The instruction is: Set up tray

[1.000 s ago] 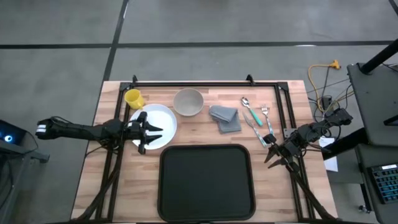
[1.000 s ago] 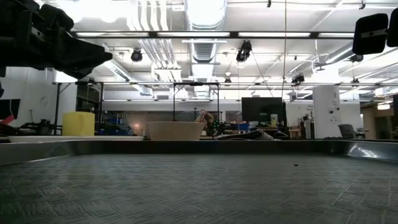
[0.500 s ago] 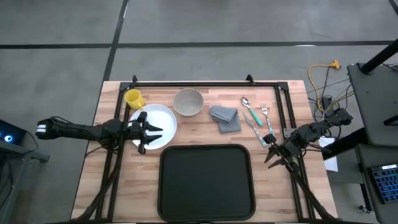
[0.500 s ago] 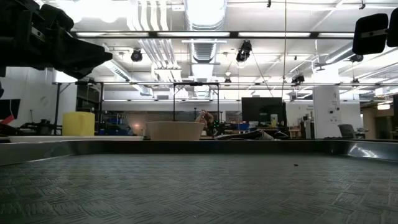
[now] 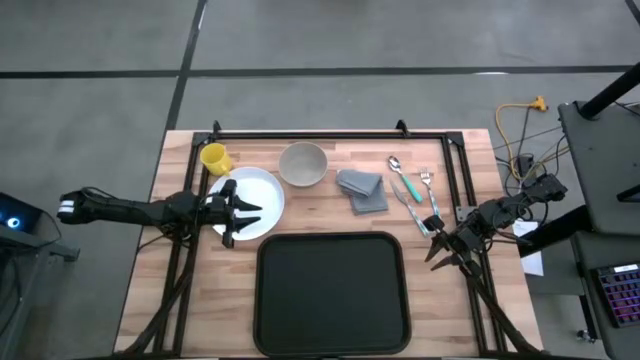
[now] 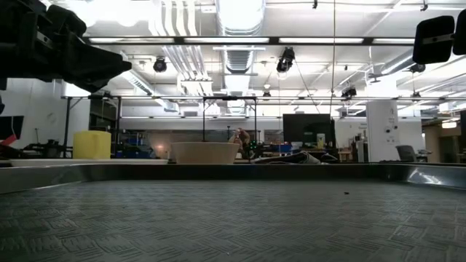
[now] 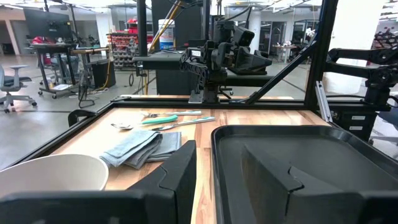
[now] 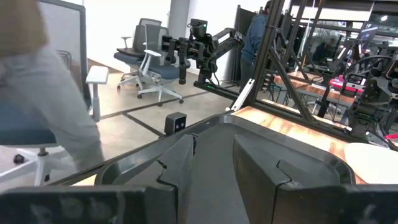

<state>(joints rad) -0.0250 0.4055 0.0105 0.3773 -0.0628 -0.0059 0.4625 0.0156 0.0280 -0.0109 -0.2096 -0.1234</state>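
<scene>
The black tray [image 5: 332, 290] lies flat on the wooden table at the near middle. It also shows in the left wrist view [image 7: 298, 155] and in the right wrist view [image 8: 280, 143]. My left gripper [image 5: 256, 219] is open and empty, raised above the near right part of the white plate [image 5: 250, 198], pointing toward the table's right. The left wrist view shows its gap [image 7: 217, 180]. My right gripper [image 5: 434, 260] is open and empty, raised just off the tray's right rim, pointing toward the tray. The right wrist view shows its gap [image 8: 214, 168].
A yellow cup [image 5: 214, 157] and a beige bowl [image 5: 302, 163] stand at the far left. A folded grey cloth [image 5: 362, 188] and cutlery [image 5: 410, 185] lie far right of the bowl. A black frame rail [image 5: 330, 133] runs along the far edge. A person [image 8: 43, 93] stands beyond the table.
</scene>
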